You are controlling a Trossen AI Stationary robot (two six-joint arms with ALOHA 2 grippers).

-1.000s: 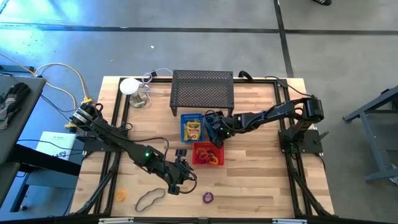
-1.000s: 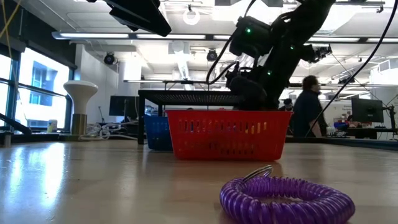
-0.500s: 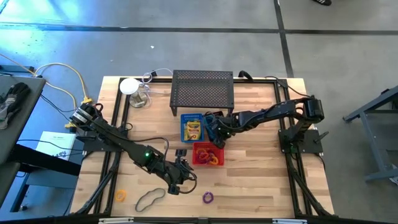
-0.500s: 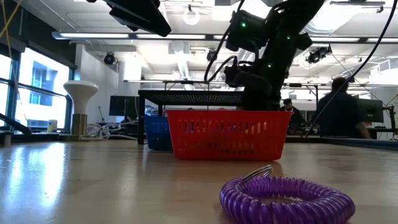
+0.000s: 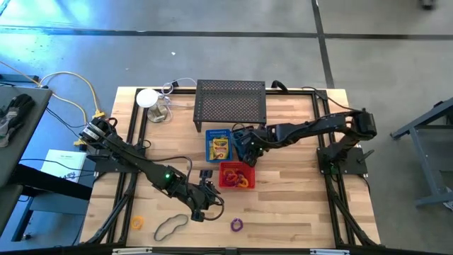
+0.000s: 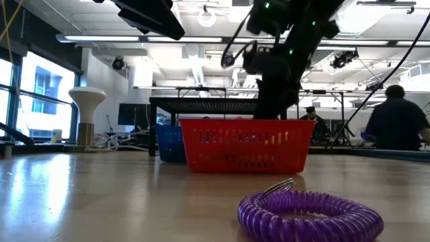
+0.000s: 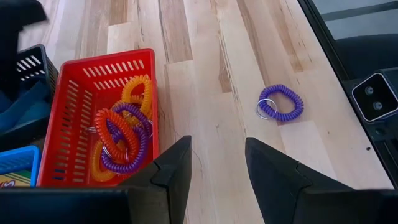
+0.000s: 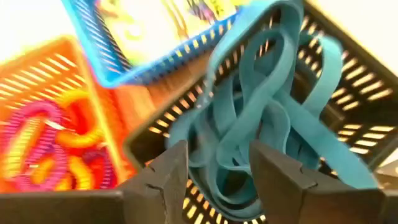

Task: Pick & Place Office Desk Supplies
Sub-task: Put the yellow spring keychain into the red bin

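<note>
The right gripper (image 5: 245, 145) hangs at the centre of the high view, over a black bin (image 8: 323, 118) that sits beside the blue bin (image 5: 219, 144) and above the red bin (image 5: 236, 175); in the right wrist view its jaws stand spread with nothing between them, and just past them bluish looped cords (image 8: 273, 118) lie piled inside the black bin; the blue bin holds a little yellow printed box (image 5: 220, 147); the red bin holds orange, yellow and purple rings (image 7: 121, 140).

The left gripper (image 5: 205, 205) sits low and left of centre in the high view, above the bare bench (image 5: 297, 205) just below and left of the red bin; in the left wrist view its jaws are spread and grip nothing, with the red bin to the left of the frame and a loose purple ring (image 7: 281, 102) on the wood to the upper right; that same ring fills the lower right of the low view.

Other supplies lie loose near the bottom edge of the bench in the high view: a yellow ring (image 5: 137, 223) at lower left and a dark looped cord (image 5: 170, 226) just right of it; a black mesh rack (image 5: 231, 105) stands at the top centre of the bench, with a white lamp-like object (image 5: 147, 98) to its left; in the low view a person (image 6: 396, 124) shows at the right, well behind the bench.
</note>
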